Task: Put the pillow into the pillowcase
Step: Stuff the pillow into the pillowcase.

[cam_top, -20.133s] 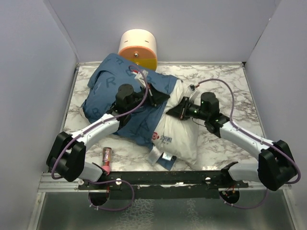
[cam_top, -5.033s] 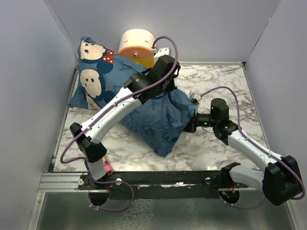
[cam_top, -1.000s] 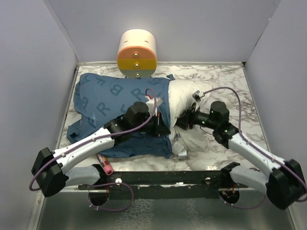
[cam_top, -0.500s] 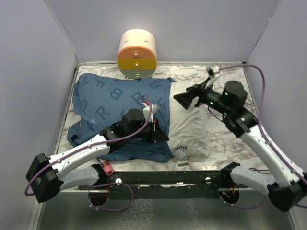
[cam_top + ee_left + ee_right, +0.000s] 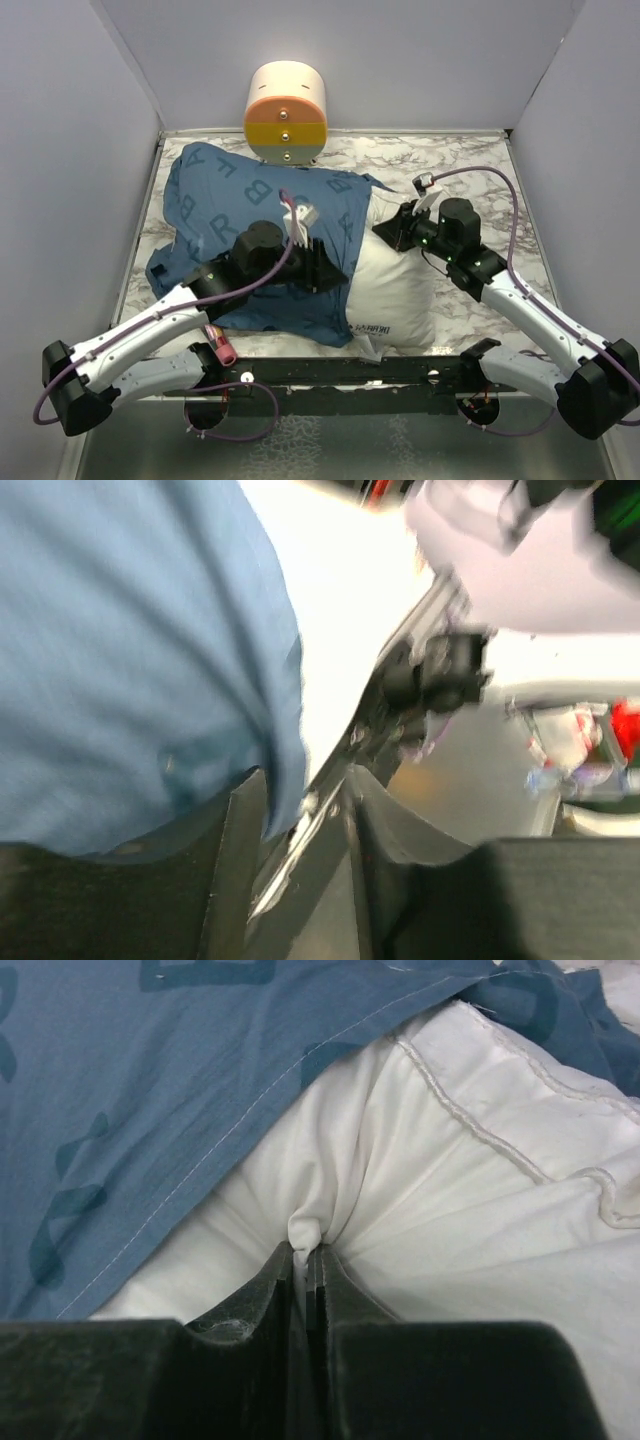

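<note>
Pillow [image 5: 395, 290] lies mid-table, long axis running left to right. Its left part is already under the blue, letter-printed pillowcase [image 5: 235, 200], and its plump white end sticks out toward the right arm. Right gripper [image 5: 308, 1260] is on that exposed end, jaws pressed together on a soft pleat of white cloth near the piped seam [image 5: 480, 1125], so the sack's mouth lies to its left. Left gripper [image 5: 305, 790] hovers at the stitched hem [image 5: 250, 1110], jaws slightly parted in a blurred view.

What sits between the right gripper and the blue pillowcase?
Only white pillow: the right gripper pinches a fold of it, apart from the pillowcase hem. The right wrist view shows this.
</note>
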Robot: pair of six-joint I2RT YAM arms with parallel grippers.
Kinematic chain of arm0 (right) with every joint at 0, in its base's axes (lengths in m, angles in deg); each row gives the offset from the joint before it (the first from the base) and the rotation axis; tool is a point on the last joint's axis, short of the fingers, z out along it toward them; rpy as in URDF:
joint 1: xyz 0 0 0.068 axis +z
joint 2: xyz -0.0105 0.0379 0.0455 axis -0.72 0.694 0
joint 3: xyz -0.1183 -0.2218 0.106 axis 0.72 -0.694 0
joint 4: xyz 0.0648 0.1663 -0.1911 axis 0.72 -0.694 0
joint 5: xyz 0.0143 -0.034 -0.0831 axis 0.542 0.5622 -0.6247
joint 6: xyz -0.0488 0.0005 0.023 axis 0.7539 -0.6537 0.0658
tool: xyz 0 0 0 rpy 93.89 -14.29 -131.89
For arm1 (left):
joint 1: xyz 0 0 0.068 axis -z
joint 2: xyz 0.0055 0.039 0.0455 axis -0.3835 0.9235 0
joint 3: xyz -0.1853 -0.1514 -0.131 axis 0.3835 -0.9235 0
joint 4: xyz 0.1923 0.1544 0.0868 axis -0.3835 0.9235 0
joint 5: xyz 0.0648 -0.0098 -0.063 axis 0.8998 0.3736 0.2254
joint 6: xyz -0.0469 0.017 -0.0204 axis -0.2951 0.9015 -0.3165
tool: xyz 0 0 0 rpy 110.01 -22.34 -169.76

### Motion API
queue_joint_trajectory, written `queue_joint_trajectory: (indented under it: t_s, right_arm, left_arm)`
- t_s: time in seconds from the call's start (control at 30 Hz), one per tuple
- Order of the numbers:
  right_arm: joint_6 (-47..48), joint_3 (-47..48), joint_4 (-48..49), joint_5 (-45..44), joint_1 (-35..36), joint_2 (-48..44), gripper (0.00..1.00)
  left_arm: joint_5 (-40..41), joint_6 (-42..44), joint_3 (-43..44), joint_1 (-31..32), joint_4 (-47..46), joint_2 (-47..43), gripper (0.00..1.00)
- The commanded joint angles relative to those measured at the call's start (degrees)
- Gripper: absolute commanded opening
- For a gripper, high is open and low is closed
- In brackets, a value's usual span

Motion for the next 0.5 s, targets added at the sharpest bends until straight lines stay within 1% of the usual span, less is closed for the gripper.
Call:
queue_joint_trajectory:
  t_s: [0.0,0.03,0.17,0.27,0.33,0.47]
  right_arm:
    - [-4.4,-6.9,0.5,8.9,0.4,-1.2,0.07]
    - [-5.3,-7.6,2.1,10.0,0.4,-1.3,0.07]
    - [-8.4,-10.2,8.5,14.2,0.4,-1.9,0.06]
    - [-10.1,-11.7,12.1,15.2,0.4,-3.1,0.05]
    - [-10.6,-11.9,12.6,15.2,0.4,-3.4,0.05]
    - [-10.5,-11.8,12.2,15.1,0.4,-3.9,0.05]
  left_arm:
    - [14.7,8.5,18.8,0.0,8.5,0.0,0.51]
    - [15.8,10.1,22.6,0.0,10.8,1.7,0.54]
    - [19.3,11.7,37.9,0.1,20.4,11.6,0.56]
    - [26.0,11.9,44.9,1.3,28.2,19.3,0.56]
    - [31.3,13.2,48.6,3.0,32.4,23.8,0.56]
    - [38.4,16.3,55.4,5.2,37.6,32.2,0.57]
